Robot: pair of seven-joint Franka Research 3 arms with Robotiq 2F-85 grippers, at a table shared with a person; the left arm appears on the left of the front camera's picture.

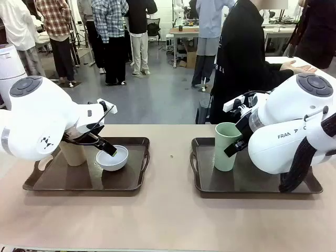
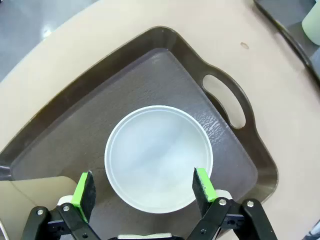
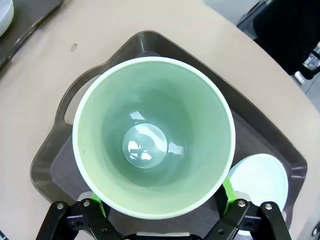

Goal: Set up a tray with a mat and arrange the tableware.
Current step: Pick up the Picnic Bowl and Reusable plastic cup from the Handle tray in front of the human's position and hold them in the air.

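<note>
On the left tray (image 1: 134, 185) stand a tan cup (image 1: 73, 153) and a white bowl (image 1: 113, 159). My left gripper (image 1: 111, 151) hangs open just above the bowl. In the left wrist view its green pads (image 2: 84, 190) straddle the white bowl (image 2: 159, 157), which rests on a dark textured mat (image 2: 150, 85). A pale green cup (image 1: 227, 146) stands upright on the right tray (image 1: 202, 186). My right gripper (image 1: 237, 145) is open around it, and from the wrist its pads (image 3: 227, 194) flank the cup (image 3: 152, 135). Beside that cup lies a light blue bowl (image 3: 260, 177).
A person in black stands at the far side of the table, one hand (image 1: 299, 67) resting near the far right corner. Bare tan tabletop (image 1: 170, 157) separates the two trays. Both trays have cut-out handles (image 2: 225, 100).
</note>
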